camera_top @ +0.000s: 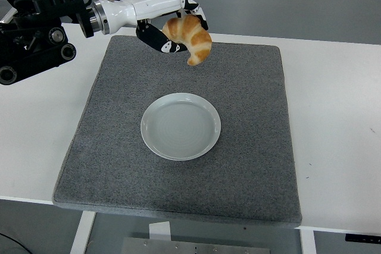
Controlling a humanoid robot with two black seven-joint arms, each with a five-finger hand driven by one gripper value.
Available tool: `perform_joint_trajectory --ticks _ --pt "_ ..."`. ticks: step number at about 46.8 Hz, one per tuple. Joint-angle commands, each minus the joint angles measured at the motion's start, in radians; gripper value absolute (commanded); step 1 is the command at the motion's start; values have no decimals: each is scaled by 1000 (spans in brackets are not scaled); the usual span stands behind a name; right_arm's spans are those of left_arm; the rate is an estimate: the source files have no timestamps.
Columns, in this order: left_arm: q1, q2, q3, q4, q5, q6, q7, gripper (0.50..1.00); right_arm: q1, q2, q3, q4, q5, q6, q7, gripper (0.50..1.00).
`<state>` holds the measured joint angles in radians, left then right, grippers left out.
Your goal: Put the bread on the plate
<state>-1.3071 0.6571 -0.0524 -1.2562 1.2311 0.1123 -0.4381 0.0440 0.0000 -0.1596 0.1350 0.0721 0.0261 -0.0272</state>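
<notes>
Bread [190,38], a golden crescent roll, held in the air beyond the plate [181,126], above the far part of the grey mat [250,165] and not yet over the plate's rim. Gripped by the left hand [169,25], reaching in from the left edge: fingers [193,9] curled round one side of the roll, thumb pressed against the other, so pinched across its thick middle. One horn hanging free, pointing down toward the plate, the other tucked inside the hand.

Probably very light and soft, with a flaky crust: likely to dent or shed crumbs under a hard squeeze, yet unlikely to slip, the surface looking dry and rough. Best held where held now, across the fat middle; thin tips would likely bend or tear. Gentle pressure should suffice.

Plate lying empty at the middle of the mat, nothing beside it. Next move, judging from this: carry toward the near side until over the plate's centre, lower close, then spread the fingers. Curved shape may rock or roll on landing, so a low release seems wise. Shallow rim, little help against a roll-off.

Right hand nowhere in sight. White table [339,117] under the mat.
</notes>
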Motion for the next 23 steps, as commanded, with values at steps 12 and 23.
perform_joint_trajectory --ticks 12,23 --pt "83 35 69 -63 108 118 -13 500 0 0 0 0 0 0 1 952" --pt "183 15 69 -51 119 178 -14 500 0 0 0 0 0 0 0 952"
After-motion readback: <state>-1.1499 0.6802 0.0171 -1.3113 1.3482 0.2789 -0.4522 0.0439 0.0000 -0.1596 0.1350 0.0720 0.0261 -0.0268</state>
